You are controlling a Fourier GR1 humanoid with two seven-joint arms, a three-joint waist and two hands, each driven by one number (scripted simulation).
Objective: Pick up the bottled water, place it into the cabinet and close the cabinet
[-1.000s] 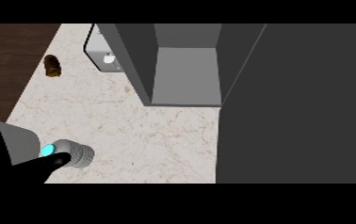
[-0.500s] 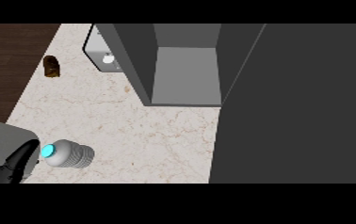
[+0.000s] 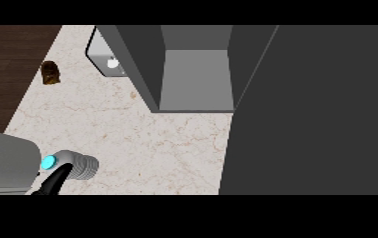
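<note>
The bottled water, a grey bottle with a cyan cap, shows at the lower left above the marble counter. My left hand comes in from the lower left corner, and a black finger curls round the bottle's near side. The grey forearm hides the rest of the hand. The dark cabinet stands open at the top middle, with its grey shelf bare. Its door is swung out and fills the right side. My right hand does not show.
A small brown object lies near the counter's left edge, beside the dark wooden floor. A black-rimmed box with a small white item sits behind the cabinet's left wall.
The grey forearm has spread further into the lower left corner and a black finger now lies along the bottle. The bottle has hardly moved. The scene has shifted slightly left.
</note>
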